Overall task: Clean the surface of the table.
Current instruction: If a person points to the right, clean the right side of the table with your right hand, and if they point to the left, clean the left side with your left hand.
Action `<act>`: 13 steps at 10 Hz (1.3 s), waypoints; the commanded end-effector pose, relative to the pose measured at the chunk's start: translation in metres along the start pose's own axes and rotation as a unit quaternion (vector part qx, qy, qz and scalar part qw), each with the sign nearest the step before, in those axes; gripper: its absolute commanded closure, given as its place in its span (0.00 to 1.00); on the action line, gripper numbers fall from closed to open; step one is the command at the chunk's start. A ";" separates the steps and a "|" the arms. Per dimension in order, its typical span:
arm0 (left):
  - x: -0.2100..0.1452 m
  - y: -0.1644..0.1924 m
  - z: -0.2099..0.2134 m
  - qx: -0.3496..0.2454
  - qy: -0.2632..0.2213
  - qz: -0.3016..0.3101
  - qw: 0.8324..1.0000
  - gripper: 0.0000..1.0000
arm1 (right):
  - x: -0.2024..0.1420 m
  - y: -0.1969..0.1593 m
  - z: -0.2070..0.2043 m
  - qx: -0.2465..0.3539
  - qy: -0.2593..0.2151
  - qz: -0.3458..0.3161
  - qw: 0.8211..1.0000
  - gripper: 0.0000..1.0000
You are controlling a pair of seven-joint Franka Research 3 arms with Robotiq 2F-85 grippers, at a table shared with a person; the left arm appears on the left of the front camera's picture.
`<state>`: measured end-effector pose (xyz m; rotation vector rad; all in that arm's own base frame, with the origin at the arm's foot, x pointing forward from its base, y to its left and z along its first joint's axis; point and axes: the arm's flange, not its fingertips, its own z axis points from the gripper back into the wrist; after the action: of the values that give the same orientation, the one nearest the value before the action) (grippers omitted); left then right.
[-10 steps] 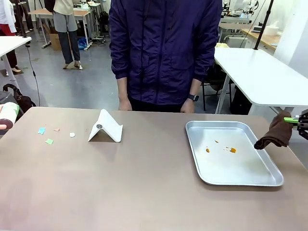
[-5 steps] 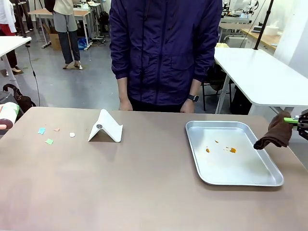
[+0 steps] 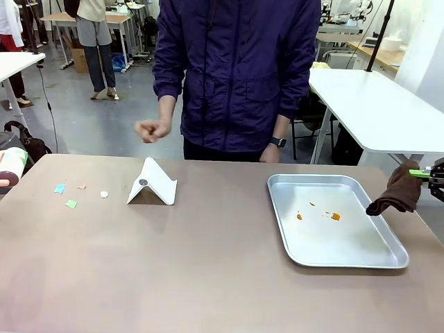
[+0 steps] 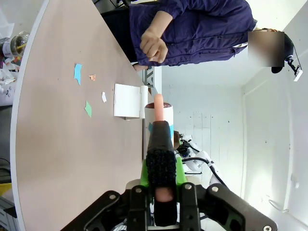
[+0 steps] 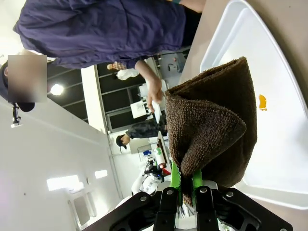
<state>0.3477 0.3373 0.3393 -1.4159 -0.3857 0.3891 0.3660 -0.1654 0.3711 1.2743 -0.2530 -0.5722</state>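
Note:
The taupe-brown table (image 3: pixel 208 270) carries several small paper scraps near its far left: blue (image 3: pixel 60 188), green (image 3: pixel 71 204), white (image 3: pixel 104 194). In the left wrist view my left gripper (image 4: pixel 160 166) is shut on a lint roller (image 4: pixel 160 115) with a black grip, held above the table (image 4: pixel 57 159) short of the scraps (image 4: pixel 88 109). The roller (image 3: pixel 11 165) pokes in at the front view's left edge. At the right edge my right gripper (image 3: pixel 433 177) is shut on a folded brown cloth (image 3: pixel 399 189), which hangs beside the tray; the cloth (image 5: pixel 216 120) is pinched between the pads of the gripper (image 5: pixel 184 180).
A silver metal tray (image 3: pixel 361 243) with orange stains (image 3: pixel 335 216) lies at the right. A white folded stand (image 3: pixel 152 184) sits by the scraps. A person in a dark blue jacket stands at the far edge, one fist (image 3: pixel 152 130) raised.
The person has lifted one hand from the table's far edge into a raised fist. Both grippers, the roller and the cloth have stayed put.

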 end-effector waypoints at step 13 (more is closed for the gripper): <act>-0.002 -0.009 -0.021 0.096 -0.086 0.011 0.992 0.78 | -0.001 0.005 0.002 -0.003 0.006 -0.010 1.000 1.00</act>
<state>0.3560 0.3381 0.3364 -1.2455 -0.4386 0.4880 0.3660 -0.1654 0.3711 1.2743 -0.2527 -0.5724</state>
